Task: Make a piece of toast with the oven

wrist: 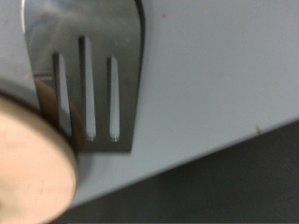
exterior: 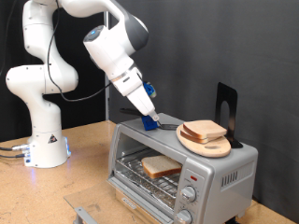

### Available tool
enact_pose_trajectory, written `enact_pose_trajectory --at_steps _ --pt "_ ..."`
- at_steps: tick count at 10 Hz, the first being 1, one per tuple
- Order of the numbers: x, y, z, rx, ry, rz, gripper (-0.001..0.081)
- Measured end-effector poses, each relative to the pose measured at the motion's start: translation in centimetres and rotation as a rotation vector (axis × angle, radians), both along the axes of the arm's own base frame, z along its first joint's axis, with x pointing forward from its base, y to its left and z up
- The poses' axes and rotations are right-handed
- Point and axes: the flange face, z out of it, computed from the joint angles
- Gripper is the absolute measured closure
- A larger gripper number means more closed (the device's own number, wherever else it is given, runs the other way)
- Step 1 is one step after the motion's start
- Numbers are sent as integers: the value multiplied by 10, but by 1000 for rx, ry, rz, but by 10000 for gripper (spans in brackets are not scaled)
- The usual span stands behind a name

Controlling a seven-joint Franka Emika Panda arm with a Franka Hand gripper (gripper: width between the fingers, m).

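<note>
Small silver-grey metal toaster oven [exterior: 183, 166] with two round knobs: contains one pale tan square slice of toast [exterior: 161, 166] on its wire rack. On the oven's top: round wooden board [exterior: 206, 142] bearing two more bread slices, stacked. Blue-tipped two-finger gripper [exterior: 149, 118] above the oven top, empty, over a slotted dark metal spatula [wrist: 89, 79]; the finger spacing cannot be told. The spatula's tip meets the board edge.

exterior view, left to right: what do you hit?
Robot base → gripper above the oven's top, empty, over a spatula → piece of toast on the rack inside the oven → round wooden board with bread on the oven's top → black stand.
</note>
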Motion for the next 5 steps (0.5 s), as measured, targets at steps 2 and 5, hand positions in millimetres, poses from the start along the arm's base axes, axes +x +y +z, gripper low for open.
enact_pose_trajectory --at_steps 2,5 --pt "-6 -12 24 61 -3 11 -2" --pt "-12 -27 20 98 -3 21 -2"
